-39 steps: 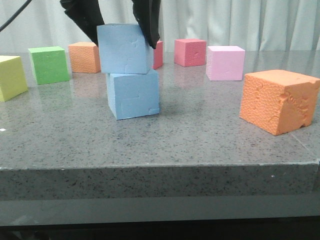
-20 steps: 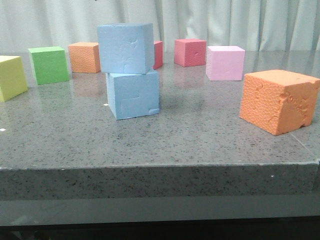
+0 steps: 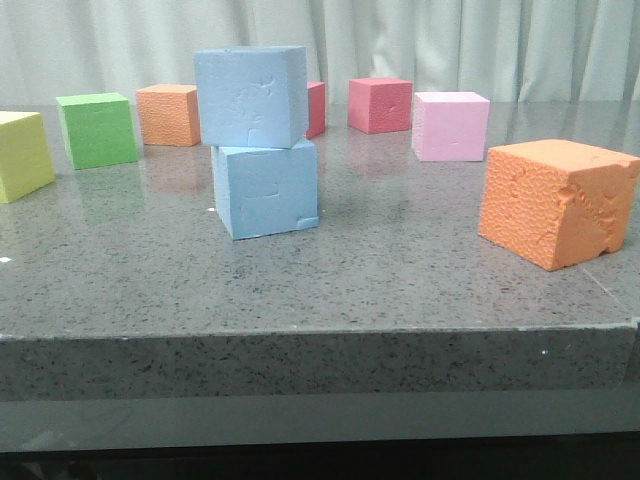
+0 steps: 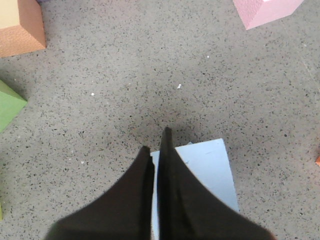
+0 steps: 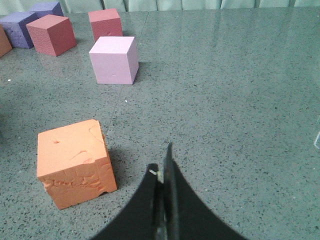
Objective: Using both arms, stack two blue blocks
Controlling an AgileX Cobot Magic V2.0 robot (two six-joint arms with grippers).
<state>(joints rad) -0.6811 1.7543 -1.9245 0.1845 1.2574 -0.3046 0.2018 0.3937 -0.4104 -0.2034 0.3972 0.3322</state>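
In the front view the two blue blocks stand stacked left of the table's middle: the upper blue block (image 3: 250,97) rests on the lower blue block (image 3: 266,190), turned slightly and overhanging a little to the left. Neither arm shows in that view. The left wrist view looks down at a slant on the upper blue block's top face (image 4: 210,170). My left gripper (image 4: 156,142) hangs above it, shut, holding nothing. My right gripper (image 5: 161,162) is shut and empty over bare table, beside a large orange cube (image 5: 75,162).
The large orange cube (image 3: 556,200) sits front right near the table's front edge (image 3: 320,340). Along the back stand a pink cube (image 3: 451,125), a red cube (image 3: 380,104), a smaller orange cube (image 3: 168,114), a green cube (image 3: 97,129) and a yellow cube (image 3: 22,153).
A second ago black fingers stood on both sides of the upper blue block; they have risen out of the front view. The block stays on the lower one.
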